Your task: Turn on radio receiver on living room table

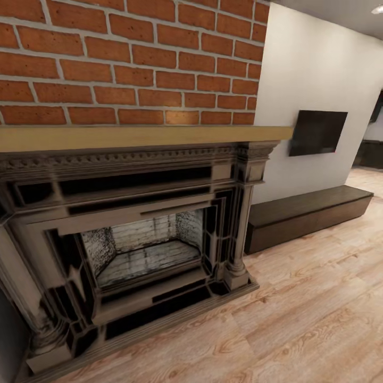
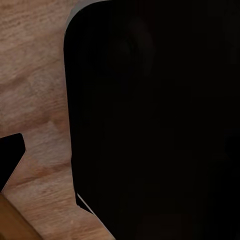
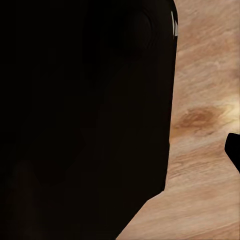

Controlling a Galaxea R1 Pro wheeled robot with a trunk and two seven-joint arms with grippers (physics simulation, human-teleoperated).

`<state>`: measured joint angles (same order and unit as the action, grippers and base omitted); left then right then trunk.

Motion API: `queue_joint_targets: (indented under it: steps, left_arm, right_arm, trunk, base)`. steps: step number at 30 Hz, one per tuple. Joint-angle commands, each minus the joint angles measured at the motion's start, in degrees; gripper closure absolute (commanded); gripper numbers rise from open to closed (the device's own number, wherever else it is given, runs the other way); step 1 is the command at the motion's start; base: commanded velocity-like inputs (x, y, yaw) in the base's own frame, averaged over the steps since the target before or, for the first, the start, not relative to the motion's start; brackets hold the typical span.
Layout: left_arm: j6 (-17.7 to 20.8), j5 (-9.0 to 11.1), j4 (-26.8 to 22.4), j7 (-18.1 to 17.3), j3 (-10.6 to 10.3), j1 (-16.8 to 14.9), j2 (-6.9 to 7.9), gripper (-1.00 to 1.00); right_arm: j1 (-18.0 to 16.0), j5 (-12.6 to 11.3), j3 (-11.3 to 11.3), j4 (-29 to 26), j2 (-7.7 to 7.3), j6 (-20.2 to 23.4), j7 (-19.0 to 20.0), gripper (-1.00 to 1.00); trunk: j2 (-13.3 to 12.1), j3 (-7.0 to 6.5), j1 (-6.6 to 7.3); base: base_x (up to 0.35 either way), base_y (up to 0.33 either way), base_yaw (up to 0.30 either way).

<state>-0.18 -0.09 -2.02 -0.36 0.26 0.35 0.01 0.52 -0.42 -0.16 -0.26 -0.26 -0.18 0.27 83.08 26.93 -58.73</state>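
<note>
Facing a brick fireplace (image 1: 133, 234) with a pale wooden mantel (image 1: 138, 137), a dark wall screen (image 1: 317, 132) and a low dark bench (image 1: 308, 213) off to one side, plank floor (image 1: 298, 319) below. No radio receiver or table here (presumably elsewhere in the living room). Finding, reaching and switching on all left to do. Cannot tell either gripper's state: just dark bulk over floorboards in the wrist views.

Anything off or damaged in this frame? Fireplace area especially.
Nothing stands out. The fireplace sits square under its wooden mantel and the brick wall, the firebox bare. The dark wall panel hangs above the low dark bench. No spill shows on the plank floor. Wrist views are mostly dark.
</note>
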Motion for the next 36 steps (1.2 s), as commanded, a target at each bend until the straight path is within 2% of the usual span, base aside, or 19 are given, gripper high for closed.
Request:
queue_joint_targets:
  steps: [1, 36]
  left_arm:
    - [0.0, 0.01, 0.0, 0.0, 0.0, 0.0, -0.04, -1.0]
    - [-0.07, 0.19, -0.15, 0.18, -0.02, 0.0, 0.08, -1.0]
  right_arm:
    - [0.0, -0.01, -0.01, 0.0, 0.0, -0.02, 0.0, -1.0]
    - [-0.02, -0.02, 0.07, 0.0, 0.0, -0.02, 0.0, -1.0]
  trunk:
    - [0.0, 0.0, 0.0]
    - [0.0, 0.0, 0.0]
  base:
    - [0.0, 0.0, -0.27]
    - [0.0, 0.0, -0.275]
